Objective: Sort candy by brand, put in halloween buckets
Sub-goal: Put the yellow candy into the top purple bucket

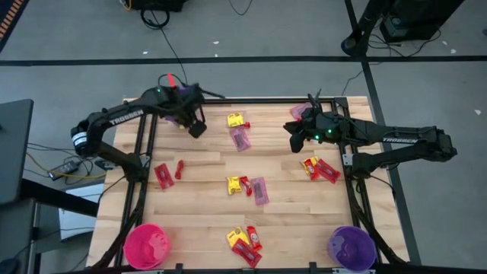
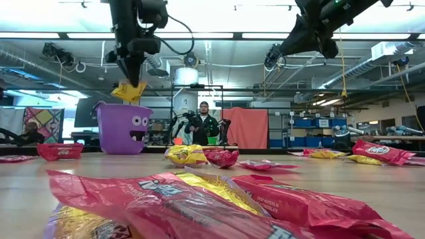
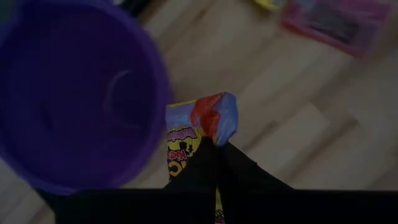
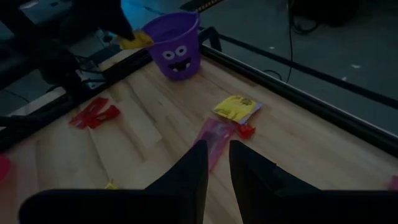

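Note:
A purple halloween bucket (image 2: 123,129) with a face stands at the table's far left corner. My left gripper (image 2: 130,72) hangs just above and beside its rim (image 3: 158,93), shut on a yellow candy packet (image 2: 129,91). The right wrist view shows that packet (image 4: 135,40) next to the bucket (image 4: 176,43). My right gripper (image 1: 291,129) waits raised over the far right of the table, open, with nothing between its fingers (image 4: 198,168). Loose candy lies flat on the wood: yellow packets (image 1: 236,119), mauve packets (image 1: 241,138) and red bars (image 1: 163,175). My left gripper pinches the yellow packet between its two fingers at one end, close to the red and blue patch (image 3: 211,127). The fingers (image 3: 205,168) point steeply down from above. The packet hangs below the fingertips, lifted clear of the table, by the bucket's rim.
A pink bucket (image 1: 147,245) stands at the near left corner and a second purple bucket (image 1: 351,247) at the near right. Candy heaps lie mid-table (image 1: 245,186), at the near edge (image 1: 245,242) and at the right (image 1: 319,169). A person (image 2: 202,123) stands in the room behind.

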